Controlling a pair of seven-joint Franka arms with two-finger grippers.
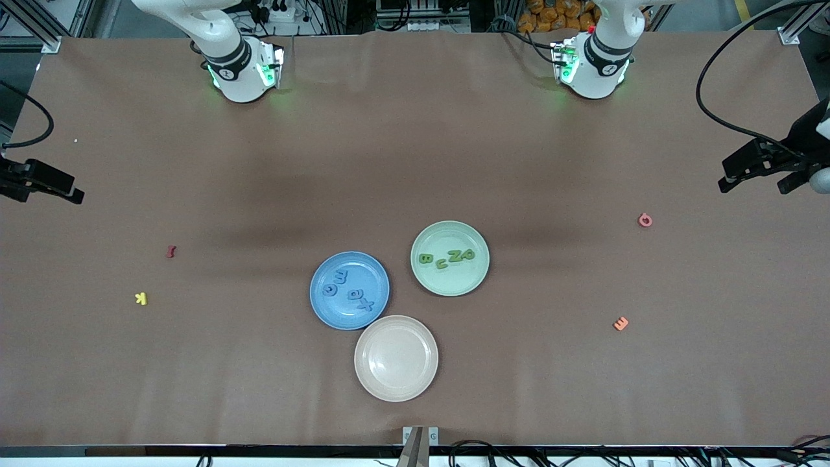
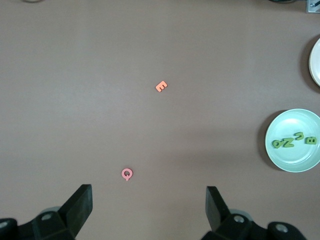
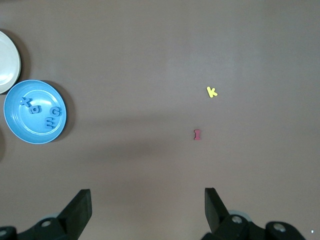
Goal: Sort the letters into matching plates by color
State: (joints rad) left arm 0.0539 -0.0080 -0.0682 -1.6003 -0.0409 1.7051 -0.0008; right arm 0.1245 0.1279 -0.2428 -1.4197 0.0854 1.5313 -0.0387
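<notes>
Both arms wait at the surface's ends. The left claw and the right claw stand spread apart, holding nothing. Mid-surface, four blue letters lie in the blue plate; four green letters lie in the green plate beside it.
</notes>
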